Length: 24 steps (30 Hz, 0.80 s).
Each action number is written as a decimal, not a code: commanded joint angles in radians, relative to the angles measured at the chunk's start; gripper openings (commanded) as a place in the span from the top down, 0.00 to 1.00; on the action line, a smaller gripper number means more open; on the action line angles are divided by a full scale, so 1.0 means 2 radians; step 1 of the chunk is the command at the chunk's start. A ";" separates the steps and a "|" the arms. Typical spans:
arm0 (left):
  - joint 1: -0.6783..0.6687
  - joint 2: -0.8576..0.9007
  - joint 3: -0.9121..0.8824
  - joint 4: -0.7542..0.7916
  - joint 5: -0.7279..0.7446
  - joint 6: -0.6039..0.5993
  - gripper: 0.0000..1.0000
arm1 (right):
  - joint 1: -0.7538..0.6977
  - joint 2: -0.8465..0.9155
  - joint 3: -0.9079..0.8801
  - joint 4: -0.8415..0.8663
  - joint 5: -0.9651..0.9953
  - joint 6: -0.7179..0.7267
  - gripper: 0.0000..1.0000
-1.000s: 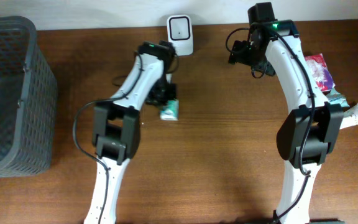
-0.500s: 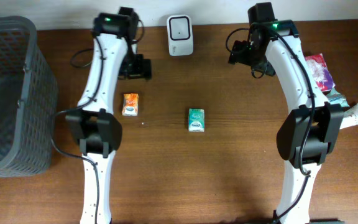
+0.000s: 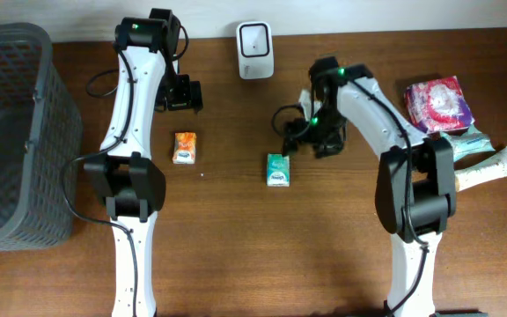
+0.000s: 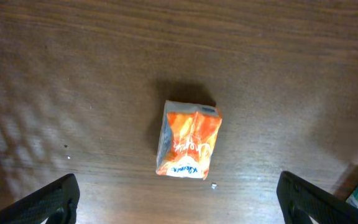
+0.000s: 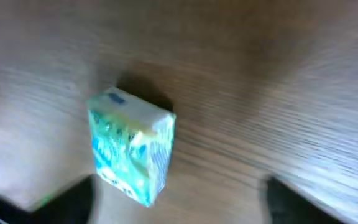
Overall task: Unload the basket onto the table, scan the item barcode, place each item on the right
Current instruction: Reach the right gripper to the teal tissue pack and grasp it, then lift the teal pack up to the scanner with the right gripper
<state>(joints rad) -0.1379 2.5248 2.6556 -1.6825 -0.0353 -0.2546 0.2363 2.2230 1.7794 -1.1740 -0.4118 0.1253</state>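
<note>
Brown wooden table [image 3: 236, 238], grey basket [image 3: 60, 158] at the edge — left tool [image 4: 179, 196] apart, right tool [image 5: 182, 193] apart, blurred

Two packets [image 3: 184, 147] [image 3: 277, 169], scanner [image 3: 255, 39], basket [image 3: 64, 158], maybe three pouches [image 3: 438, 101]

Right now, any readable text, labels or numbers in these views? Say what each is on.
No text can be quoted as it reads.
Orange packet: lettering on its face, too small to read.
Green packet: print blurred, unreadable.
Red-and-white pack, tube: too small to read.
Scanner: no visible marking.
</note>
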 commanded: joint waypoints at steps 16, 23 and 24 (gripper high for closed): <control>0.001 0.000 0.004 0.001 -0.007 0.001 0.01 | 0.047 -0.002 -0.123 0.145 -0.047 0.051 0.89; 0.001 0.000 0.004 0.001 -0.007 0.001 0.01 | 0.027 -0.027 -0.064 0.146 -0.382 -0.115 0.96; 0.001 0.000 0.004 0.001 -0.007 0.001 0.01 | 0.021 -0.032 -0.051 0.146 -0.400 -0.127 0.96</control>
<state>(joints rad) -0.1379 2.5248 2.6556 -1.6802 -0.0353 -0.2546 0.3069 2.2051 1.6032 -0.8841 -0.9485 0.0196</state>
